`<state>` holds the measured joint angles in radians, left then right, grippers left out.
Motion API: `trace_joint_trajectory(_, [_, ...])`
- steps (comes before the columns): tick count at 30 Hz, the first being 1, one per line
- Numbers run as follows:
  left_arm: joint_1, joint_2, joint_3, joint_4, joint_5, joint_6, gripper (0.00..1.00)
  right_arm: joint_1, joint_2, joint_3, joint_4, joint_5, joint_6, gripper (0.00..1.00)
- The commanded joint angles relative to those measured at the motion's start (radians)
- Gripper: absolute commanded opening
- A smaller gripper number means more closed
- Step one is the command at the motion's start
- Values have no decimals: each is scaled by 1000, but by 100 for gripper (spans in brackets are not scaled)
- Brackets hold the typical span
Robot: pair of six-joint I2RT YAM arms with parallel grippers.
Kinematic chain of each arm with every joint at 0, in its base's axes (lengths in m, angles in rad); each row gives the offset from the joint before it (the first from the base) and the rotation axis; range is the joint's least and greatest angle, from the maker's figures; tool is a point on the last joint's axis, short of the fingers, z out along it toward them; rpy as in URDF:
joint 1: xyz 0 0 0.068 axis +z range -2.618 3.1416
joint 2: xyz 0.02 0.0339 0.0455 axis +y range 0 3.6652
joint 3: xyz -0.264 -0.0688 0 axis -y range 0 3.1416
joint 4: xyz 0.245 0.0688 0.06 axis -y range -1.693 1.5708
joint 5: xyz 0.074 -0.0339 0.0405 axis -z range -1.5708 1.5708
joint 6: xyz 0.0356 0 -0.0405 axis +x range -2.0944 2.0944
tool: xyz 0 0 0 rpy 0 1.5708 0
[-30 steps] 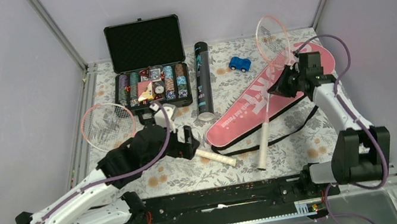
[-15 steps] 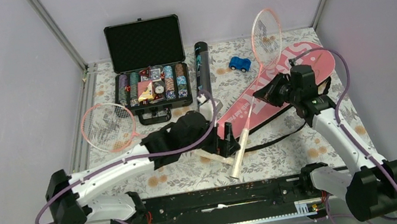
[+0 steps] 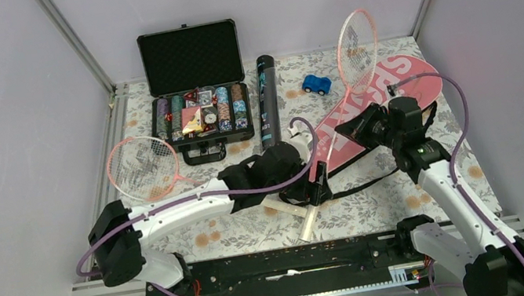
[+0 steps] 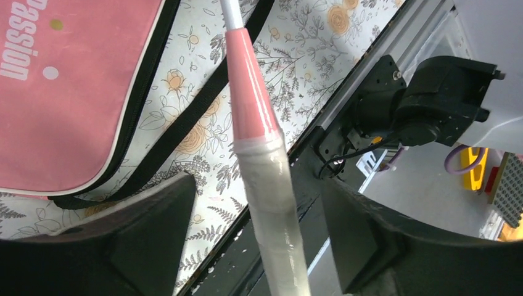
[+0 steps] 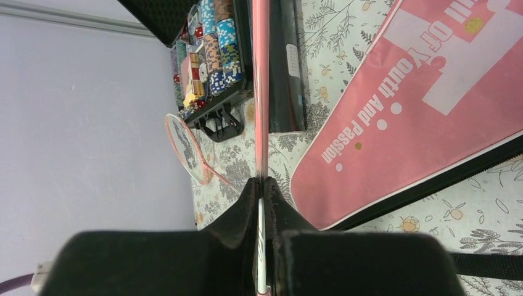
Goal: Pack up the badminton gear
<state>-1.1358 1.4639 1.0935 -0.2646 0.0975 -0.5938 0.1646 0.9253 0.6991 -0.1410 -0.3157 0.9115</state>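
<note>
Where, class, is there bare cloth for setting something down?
Near-right: bare floral tablecloth between the pink racket cover's black strap and the front rail. Crowded: the centre, around the left gripper and white racket handle.

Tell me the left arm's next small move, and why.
Probably close the left gripper on the white handle of the racket. Its open fingers straddle that handle with gaps on both sides, while the right gripper is shut on the racket's shaft.
</note>
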Motion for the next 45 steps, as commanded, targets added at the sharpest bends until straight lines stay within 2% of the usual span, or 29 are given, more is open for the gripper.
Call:
trace_joint_trajectory(1, [-4,-8,43,56,38,5,67,7,-66,-20,70,-24,20,0])
trace_joint_trajectory(3, [-4,-20,52,29,37,-10,45,7,-80,-24,70,-40,8,0])
trace_joint_trajectory(4, [-4,-37,48,29,40,-17,36,7,-82,-25,80,-60,-5,4])
trace_joint_trajectory(7, [-4,-111,-15,111,69,-70,18,7,-97,-33,131,-142,-63,22])
trace_joint_trajectory(11, [1,-212,-94,217,94,-158,6,8,-170,-56,167,-162,-93,55])
trace_joint_trajectory(13, [1,-248,-109,241,105,-186,0,7,-210,-79,192,-164,-73,66])
trace_joint_trajectory(15, [1,-276,-126,272,124,-222,0,7,-235,-94,241,-198,-33,73])
trace_joint_trajectory(21, [1,-333,-218,471,180,-374,0,7,-279,-120,360,-244,80,70])
trace_joint_trajectory(24, [1,-356,-242,511,171,-415,0,7,-296,-126,373,-243,119,61])
trace_joint_trajectory(26, [1,-377,-258,511,142,-431,0,7,-308,-140,393,-240,151,58])
trace_joint_trajectory(30, [1,-420,-308,560,91,-478,0,7,-328,-157,409,-239,179,65])
trace_joint_trajectory(35, [1,-437,-323,576,74,-498,0,8,-360,-161,396,-205,193,65])
trace_joint_trajectory(37, [1,-435,-325,585,77,-501,0,7,-357,-157,390,-200,196,54])
trace_joint_trajectory(39, [1,-430,-323,587,86,-505,0,7,-343,-157,413,-209,212,35])
trace_joint_trajectory(40, [1,-426,-323,587,90,-511,0,7,-332,-158,428,-215,225,33])
trace_joint_trajectory(41, [1,-425,-326,587,91,-519,0,7,-323,-158,444,-221,238,34])
trace_joint_trajectory(44, [-2,-434,-346,608,95,-547,0,7,-300,-149,446,-235,237,46])
trace_joint_trajectory(45, [-2,-439,-355,617,92,-556,0,7,-298,-149,445,-231,235,46])
